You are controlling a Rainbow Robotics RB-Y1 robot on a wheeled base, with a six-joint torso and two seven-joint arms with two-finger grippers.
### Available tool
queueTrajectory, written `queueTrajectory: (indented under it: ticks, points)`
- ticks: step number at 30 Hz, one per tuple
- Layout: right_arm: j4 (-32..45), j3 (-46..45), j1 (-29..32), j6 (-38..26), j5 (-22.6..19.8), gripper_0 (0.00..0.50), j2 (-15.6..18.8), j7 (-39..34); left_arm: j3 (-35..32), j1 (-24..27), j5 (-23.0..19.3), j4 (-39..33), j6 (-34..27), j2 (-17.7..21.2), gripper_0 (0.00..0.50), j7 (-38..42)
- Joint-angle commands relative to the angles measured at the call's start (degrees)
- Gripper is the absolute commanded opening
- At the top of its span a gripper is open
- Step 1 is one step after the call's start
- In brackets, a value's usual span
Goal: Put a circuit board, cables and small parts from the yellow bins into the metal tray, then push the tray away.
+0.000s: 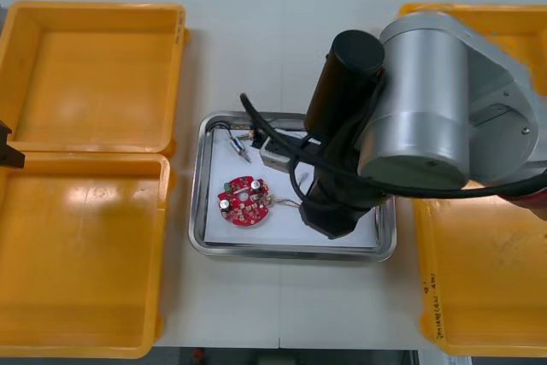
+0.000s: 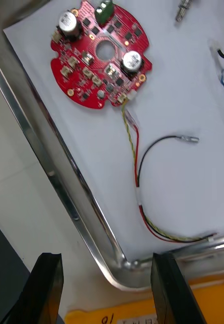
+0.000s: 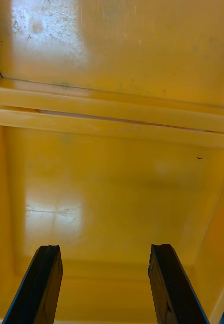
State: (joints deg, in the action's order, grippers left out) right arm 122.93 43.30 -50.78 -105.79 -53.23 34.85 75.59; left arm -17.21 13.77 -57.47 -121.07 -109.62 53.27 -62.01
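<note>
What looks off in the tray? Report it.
Nothing stands out. Circuit board lies flat in the metal tray, the red and yellow cable inside its rim. Right gripper hangs open above its corner; left gripper over a yellow bin.

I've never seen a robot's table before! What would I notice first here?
The round red circuit board pops out, bright against the white inside of the metal tray between the yellow bins, with a red and yellow cable trailing from it. The right claw hangs open over the tray's corner. The left claw is open over one bin.
</note>
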Motion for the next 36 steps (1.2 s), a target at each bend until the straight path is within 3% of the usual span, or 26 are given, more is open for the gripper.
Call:
queueTrajectory:
  ticks: [1,9,17,24,36]
  points:
    - [0.1,5.5,-2.2,3.1,2.8,0.500,-0.9,2.0,-1.7,-0.7,-0.1,-1.5,-0.4,2.6,0.500,-5.2]
    - [-1.4,12.2,-2.5,7.8,6.4,0.500,-1.3,7.8,-1.7,-0.7,-0.1,-1.5,-0.4,2.6,0.500,-5.2]
    - [-5.8,16.2,-3.0,13.4,6.4,0.500,-1.6,15.5,-1.7,-0.7,-0.1,-1.5,-0.4,2.6,0.500,-5.2]
    - [-8.8,21.8,-4.2,16.2,10.5,0.500,-3.3,15.0,-1.7,-0.7,-0.1,-1.5,-0.4,2.6,0.500,-5.2]
    - [-10.3,23.7,-3.5,16.1,10.1,0.500,-5.2,14.6,-1.7,-0.7,-0.1,-1.5,-0.4,2.6,0.500,-5.2]
